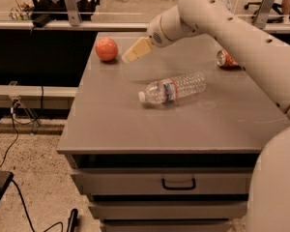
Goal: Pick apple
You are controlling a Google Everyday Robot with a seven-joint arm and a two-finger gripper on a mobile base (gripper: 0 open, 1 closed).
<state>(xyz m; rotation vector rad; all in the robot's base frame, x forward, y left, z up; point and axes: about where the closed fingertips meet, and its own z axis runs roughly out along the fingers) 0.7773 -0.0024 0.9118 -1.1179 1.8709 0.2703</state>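
The apple (107, 49) is small, round and reddish-orange, and it sits near the far left corner of the grey cabinet top (116, 124). My white arm reaches in from the right across the back of the top. My gripper (137, 50), cream-coloured at its tip, hangs just to the right of the apple, close to it but apart from it. Nothing shows in the gripper.
A clear plastic water bottle (173, 87) lies on its side in the middle of the top. A crushed red soda can (225, 59) lies at the far right, partly hidden behind my arm. Drawers (179, 182) are below the front edge. Cables run over the floor at the left.
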